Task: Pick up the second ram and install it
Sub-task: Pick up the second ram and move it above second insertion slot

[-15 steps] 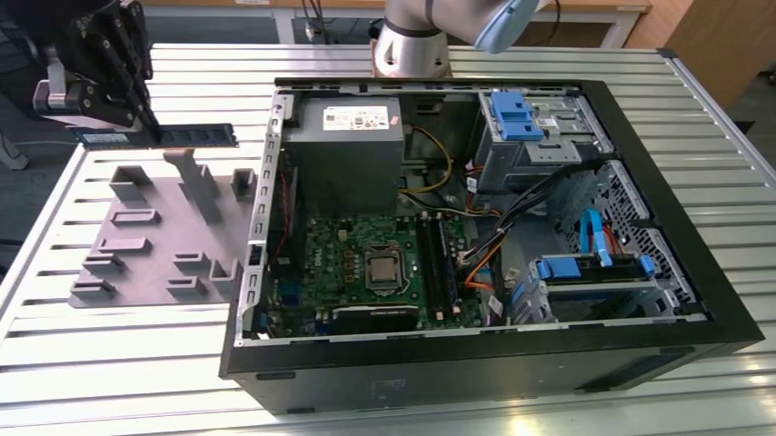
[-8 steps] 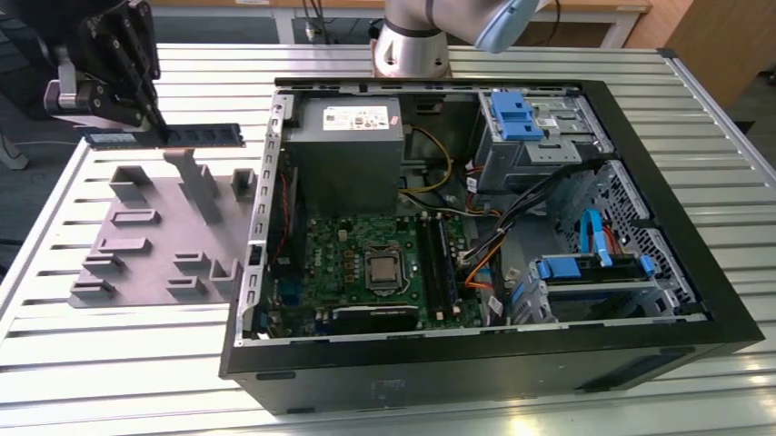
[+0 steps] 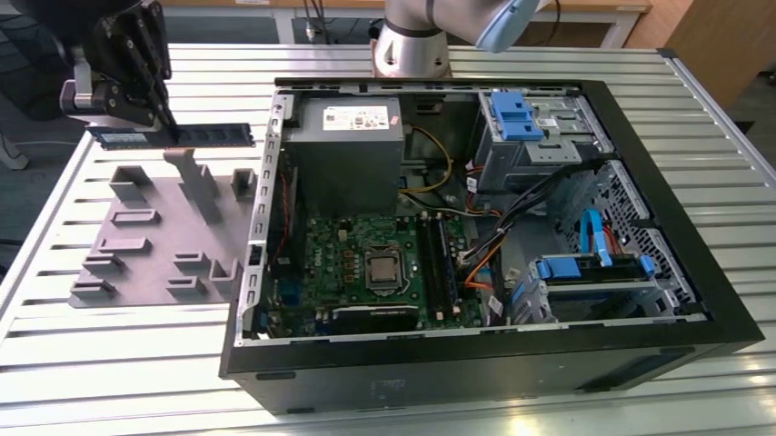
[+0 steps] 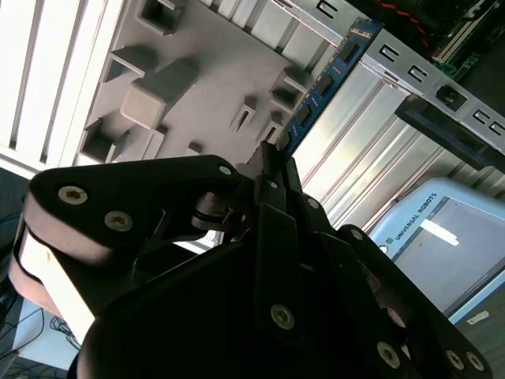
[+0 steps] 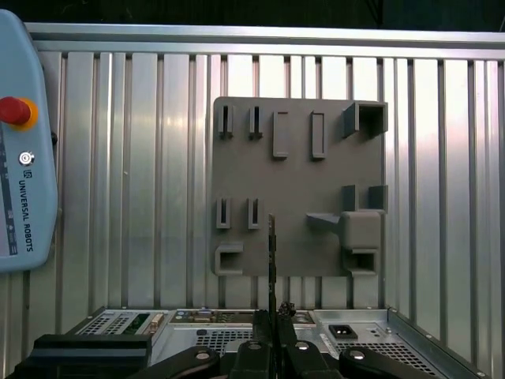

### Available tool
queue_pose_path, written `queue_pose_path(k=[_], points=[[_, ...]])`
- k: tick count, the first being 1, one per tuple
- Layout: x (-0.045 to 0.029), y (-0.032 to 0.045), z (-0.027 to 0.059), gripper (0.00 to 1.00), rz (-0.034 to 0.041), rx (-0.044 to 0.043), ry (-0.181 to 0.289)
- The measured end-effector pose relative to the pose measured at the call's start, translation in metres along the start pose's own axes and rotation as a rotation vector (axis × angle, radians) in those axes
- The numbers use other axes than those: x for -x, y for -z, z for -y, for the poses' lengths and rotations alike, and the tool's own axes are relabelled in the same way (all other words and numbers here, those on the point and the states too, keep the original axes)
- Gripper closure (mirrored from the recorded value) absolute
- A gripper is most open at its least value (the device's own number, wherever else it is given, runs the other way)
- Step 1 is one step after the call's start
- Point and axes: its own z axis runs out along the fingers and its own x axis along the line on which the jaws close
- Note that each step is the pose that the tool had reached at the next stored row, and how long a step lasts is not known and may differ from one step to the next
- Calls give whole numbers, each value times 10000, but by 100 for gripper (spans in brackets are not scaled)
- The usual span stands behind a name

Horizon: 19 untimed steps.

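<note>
The second ram [image 3: 218, 134] is a thin blue-green stick with black chips, held level in the air above the grey holder plate [image 3: 134, 245] at the exterior view's left. My gripper [image 3: 170, 138] is shut on it near its middle. In the second wrist view the ram [image 4: 319, 91] sticks out from between the black fingers [image 4: 272, 162]. In the first wrist view the ram [image 5: 271, 260] is seen edge-on over the holder plate [image 5: 300, 189], rising from the gripper [image 5: 274, 316].
An open black computer case [image 3: 485, 363] lies to the exterior view's right of the holder, with the green motherboard [image 3: 352, 236], its memory slots [image 3: 437, 263], a grey power supply [image 3: 345, 136] and blue drive bays [image 3: 522, 113]. A teach pendant [image 5: 24, 158] lies on the slatted metal table [image 3: 122, 354].
</note>
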Motion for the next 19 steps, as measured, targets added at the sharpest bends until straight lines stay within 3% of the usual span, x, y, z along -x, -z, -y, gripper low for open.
queue_pose_path(k=[19], points=[[2, 3, 166, 86, -1, 0, 0]])
